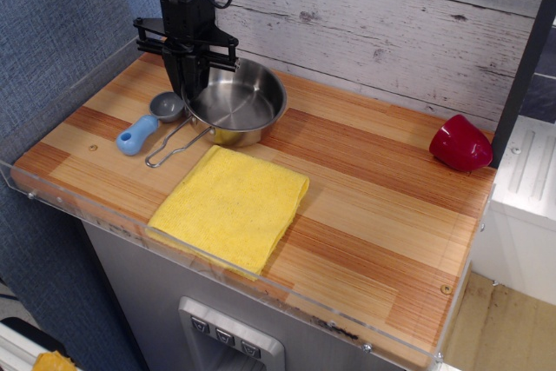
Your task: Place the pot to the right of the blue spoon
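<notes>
Filling most of the frame, the wooden surface [365,180] holds everything. The yellow cloth [233,204] lies in the middle. The pot [236,103] rests flat just right of the blue spoon [146,126], so it looks to be in its spot. The tool [189,76] pinches the pot's left rim, holding it steady.

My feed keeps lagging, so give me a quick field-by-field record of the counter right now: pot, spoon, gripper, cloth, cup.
pot: on the wood counter, just right of the spoon, wire handle pointing front-left
spoon: flat, blue handle toward the front-left
gripper: at the pot's left rim; grip state unclear
cloth: yellow, folded, in front of the pot
cup: red, on its side at far right
</notes>
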